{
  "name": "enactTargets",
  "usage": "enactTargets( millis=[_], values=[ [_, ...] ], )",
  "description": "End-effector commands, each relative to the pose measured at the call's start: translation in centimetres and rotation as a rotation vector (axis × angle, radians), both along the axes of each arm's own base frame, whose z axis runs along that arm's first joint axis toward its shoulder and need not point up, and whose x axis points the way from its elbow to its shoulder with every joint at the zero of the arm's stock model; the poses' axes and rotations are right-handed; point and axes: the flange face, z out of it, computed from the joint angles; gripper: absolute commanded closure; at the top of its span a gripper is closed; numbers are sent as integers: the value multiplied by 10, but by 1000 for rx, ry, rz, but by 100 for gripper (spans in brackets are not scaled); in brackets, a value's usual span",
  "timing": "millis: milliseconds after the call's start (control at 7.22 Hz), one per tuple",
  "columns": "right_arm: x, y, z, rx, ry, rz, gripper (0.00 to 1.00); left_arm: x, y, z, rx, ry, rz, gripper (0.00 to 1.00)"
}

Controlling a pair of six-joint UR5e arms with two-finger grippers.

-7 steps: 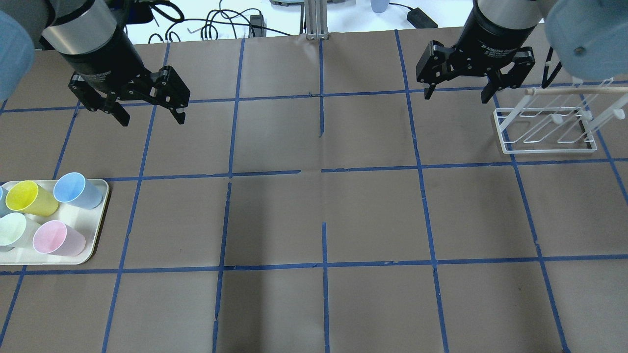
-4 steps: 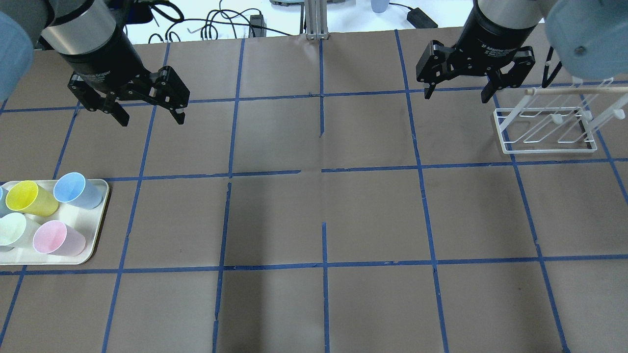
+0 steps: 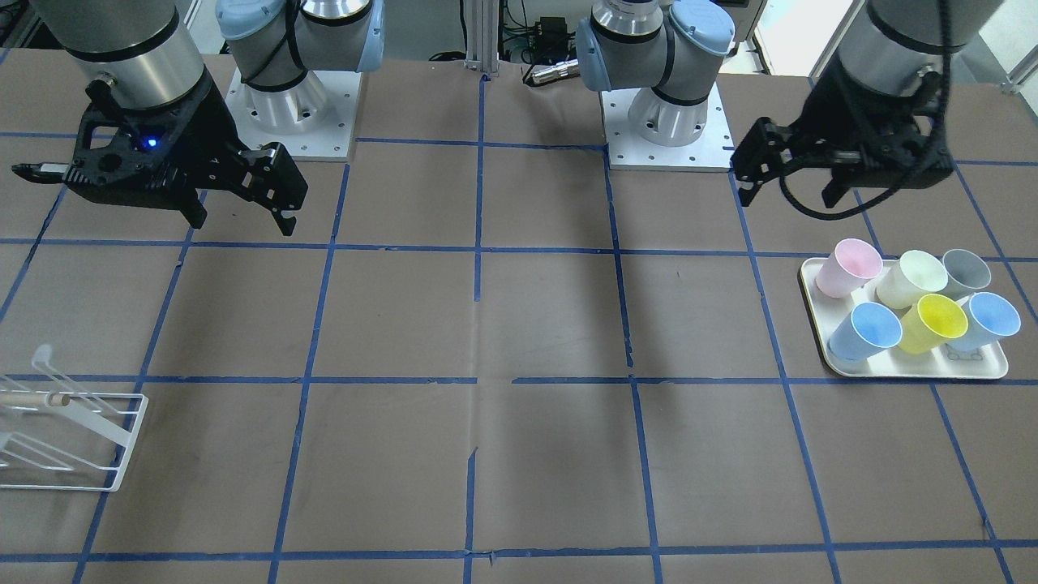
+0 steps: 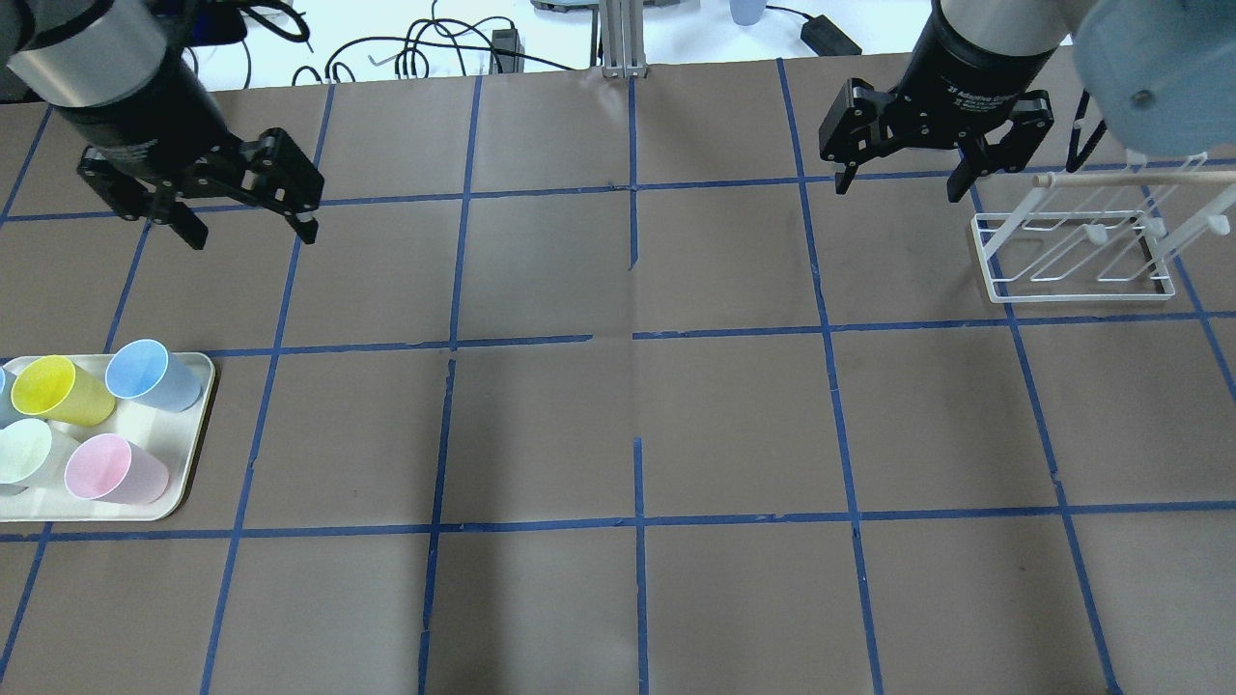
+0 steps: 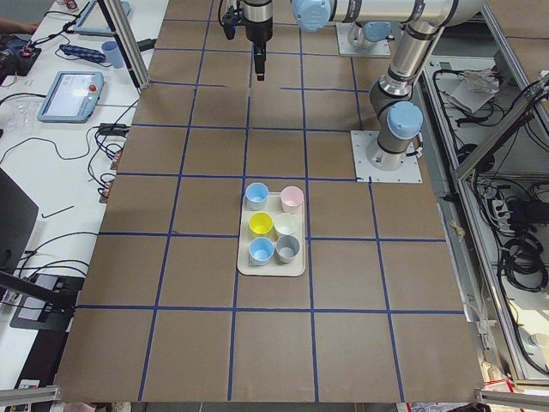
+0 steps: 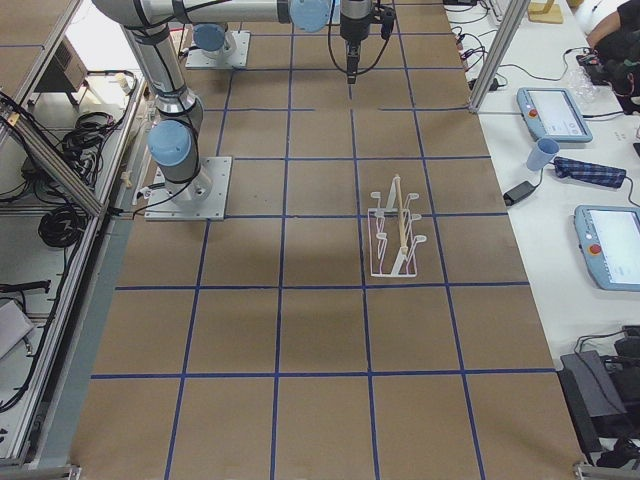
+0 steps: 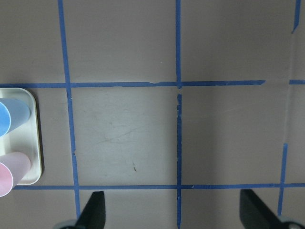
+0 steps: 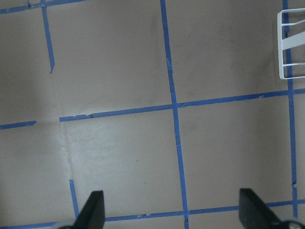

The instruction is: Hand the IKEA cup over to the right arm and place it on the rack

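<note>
The grey IKEA cup (image 3: 965, 272) stands upright at the back corner of the cream tray (image 3: 908, 367), among the coloured cups; it also shows in the exterior left view (image 5: 287, 249). My left gripper (image 4: 251, 235) is open and empty, above the table and well apart from the tray; it also shows in the front view (image 3: 791, 197). My right gripper (image 4: 898, 188) is open and empty, hanging beside the white wire rack (image 4: 1072, 256), to its left in the overhead view. In the front view the right gripper (image 3: 243, 223) is well clear of the rack (image 3: 73, 438).
The tray (image 4: 198, 425) also holds a pink cup (image 3: 847, 266), a cream-green cup (image 3: 910, 277), a yellow cup (image 3: 932, 322) and two light blue cups (image 3: 868, 328). The table is brown paper with a blue tape grid. Cables lie beyond its far edge.
My left gripper has moved left in the overhead view, toward the tray's side of the table, still open. The right arm, the cups and the rack have not moved.
</note>
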Motion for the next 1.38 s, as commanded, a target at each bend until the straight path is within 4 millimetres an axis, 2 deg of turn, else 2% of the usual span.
enactTargets(
  millis=[0, 277, 415, 692, 969, 1246],
  values=[
    [0, 0, -1, 3, 0, -2, 0, 98, 4, 0, 0, 7, 9, 0],
    [0, 0, -2, 4, -2, -1, 0, 195, 19, -14, 16, 29, -1, 0],
    [0, 1, -4, 7, 0, -2, 0, 241, 30, -29, 34, 43, 75, 0],
    [-1, 0, -3, 6, -2, -3, 0, 310, 48, -65, 50, 72, 76, 0],
    [-1, 0, -2, 4, -2, -3, 0, 381, 58, -135, -20, 11, 7, 0],
    [-1, 0, -2, 4, -2, -3, 0, 430, 76, -195, -24, 23, -44, 0]
  ],
)
